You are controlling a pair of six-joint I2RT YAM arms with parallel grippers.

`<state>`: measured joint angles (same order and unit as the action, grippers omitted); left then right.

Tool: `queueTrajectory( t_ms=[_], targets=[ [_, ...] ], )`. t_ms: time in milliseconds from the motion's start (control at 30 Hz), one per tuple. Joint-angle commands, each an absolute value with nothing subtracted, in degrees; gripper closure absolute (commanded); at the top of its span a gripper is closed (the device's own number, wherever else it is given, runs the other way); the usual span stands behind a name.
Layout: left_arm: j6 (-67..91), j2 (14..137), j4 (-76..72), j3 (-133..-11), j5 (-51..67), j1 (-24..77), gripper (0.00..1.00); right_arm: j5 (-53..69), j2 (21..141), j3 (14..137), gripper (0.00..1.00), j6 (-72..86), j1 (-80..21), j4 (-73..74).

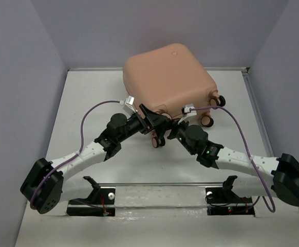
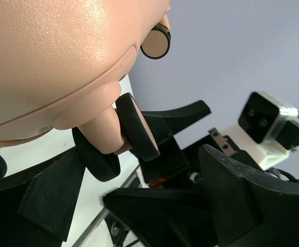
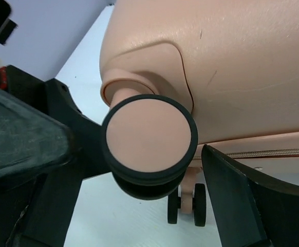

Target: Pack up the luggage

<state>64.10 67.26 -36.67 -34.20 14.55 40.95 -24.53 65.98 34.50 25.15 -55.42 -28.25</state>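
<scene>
- A closed peach-pink hard-shell suitcase [image 1: 170,77] lies flat at the far middle of the white table [image 1: 88,103].
- Left gripper [image 1: 153,116]: fingers spread, straddling a near-edge caster.
- Right gripper [image 1: 174,125]: fingers spread around a pink-and-black wheel [image 3: 149,136].

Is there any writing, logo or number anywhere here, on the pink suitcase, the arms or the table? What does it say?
No text can be read in any view.
The luggage has only a small round embossed mark on its shell, too small to tell whether it is a brand.
The wheel seen close up is plain.
The white camera block shows no legible label.
</scene>
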Motion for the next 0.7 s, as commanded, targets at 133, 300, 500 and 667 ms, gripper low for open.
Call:
queueTrajectory(
  t_ms=[133,300,500,667],
  targets=[
    [62.7,65.0,-48.3,-35.1,18.4,41.5,0.01,-24.2,70.3,38.9,0.13,27.2,-53.9,-33.7],
    [62.3,64.2,-48.1,-34.1,18.1,41.3,0.01,-26.6,71.3,40.8,0.28,22.6,-53.9,-33.7],
    [55.7,58.6,-38.1,-32.8,14.3,40.6,0.02,-28.7,72.2,43.9,0.67,15.9,-53.9,-29.9],
    [46.4,45.6,-19.2,-27.1,-4.3,40.6,0.09,-28.7,72.8,46.9,0.79,11.1,-53.9,-25.3]
  ],
)
